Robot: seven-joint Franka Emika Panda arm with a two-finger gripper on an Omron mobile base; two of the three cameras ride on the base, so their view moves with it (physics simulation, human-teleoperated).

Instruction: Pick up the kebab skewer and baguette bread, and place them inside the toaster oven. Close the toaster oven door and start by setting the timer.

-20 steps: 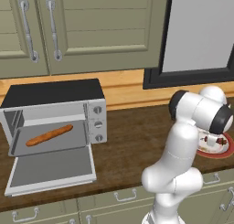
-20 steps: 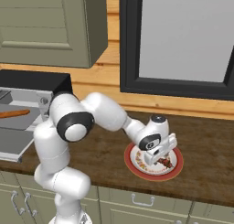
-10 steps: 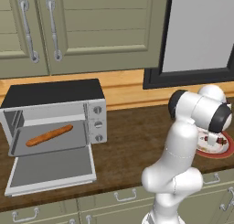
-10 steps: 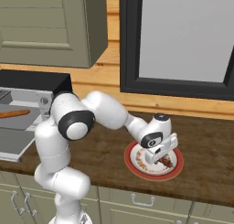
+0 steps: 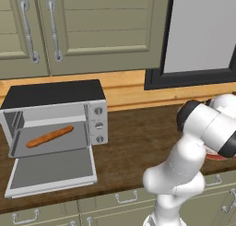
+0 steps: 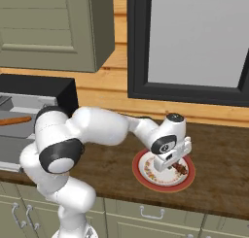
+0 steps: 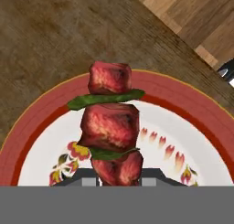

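Over the red-rimmed white plate with a painted flower pattern [image 6: 146, 172], at the right end of the dark wood-grain countertop [image 5: 133, 137], the two-finger gripper [image 6: 168, 163] is held low on the end of the white arm, and the step in hand is judged to be the pick-up of the short kebab skewer of red-brown meat chunks with green slices between them [image 7: 111, 129]. From the hand camera the skewer is seen running straight up from between the two dark fingertips, its nearest chunk set right at them, so the jaws are taken to be pressed together on its lower end; whether it has left the plate cannot be told. Well apart from it, to the left, the long slim orange-brown baguette bread [image 5: 50, 136] is already laid on the grey tray inside the boxy silver-grey toaster oven with a black top [image 5: 55, 114], and the wide grey drop-down toaster oven door [image 5: 51, 170] is hung open and flat in front of it. Roughly half of the loading is therefore judged done. A straight lift clear of the plate rim is called for next, then a long carry leftward across the counter to the open cavity, with the skewer to be set down beside the bread; the door and the timer knob are left for afterwards
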